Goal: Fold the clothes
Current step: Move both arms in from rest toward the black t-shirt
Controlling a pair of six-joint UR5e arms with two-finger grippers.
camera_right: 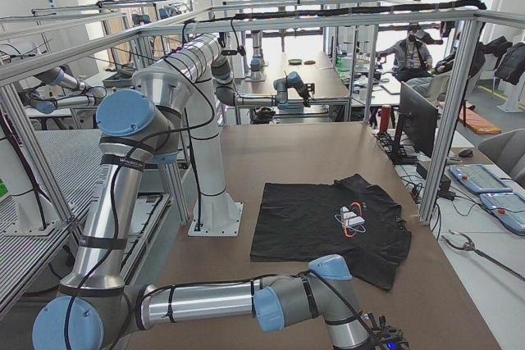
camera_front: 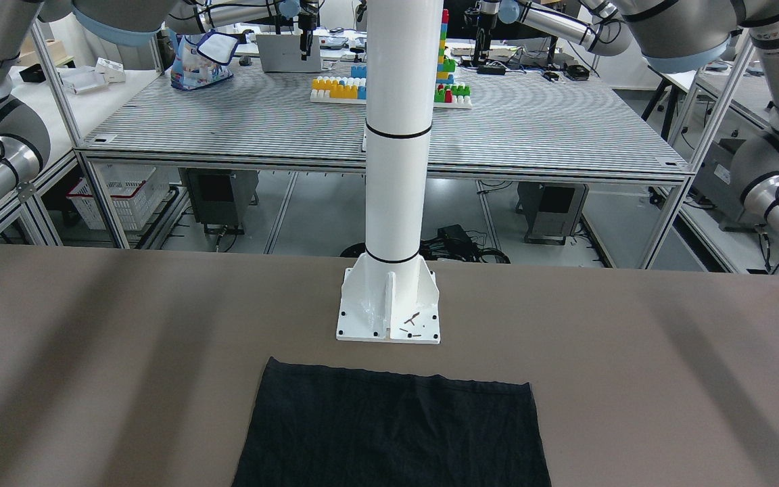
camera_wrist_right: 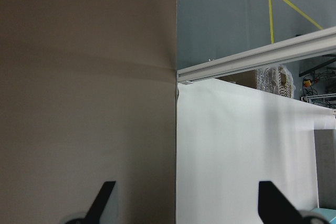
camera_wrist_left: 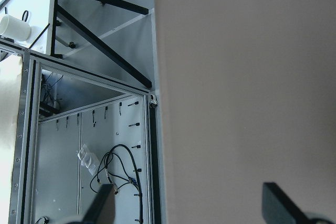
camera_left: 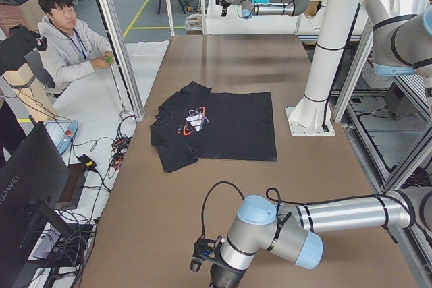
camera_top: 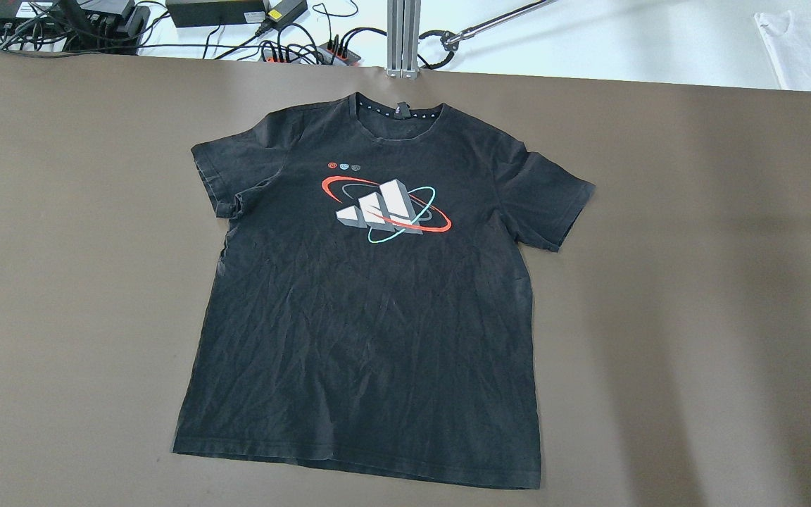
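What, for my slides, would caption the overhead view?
Black T-shirt with a printed logo lies flat and unfolded, front up, on the brown table.

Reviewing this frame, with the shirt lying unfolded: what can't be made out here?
Front-facing view: the T-shirt is cut off by the bottom edge; only its hem end shows.
Overhead view: the collar label is too small to read.
Wrist views: the left end effector and right end effector show only fingertips, the rest cut off by the bottom edge; neither appears overhead.
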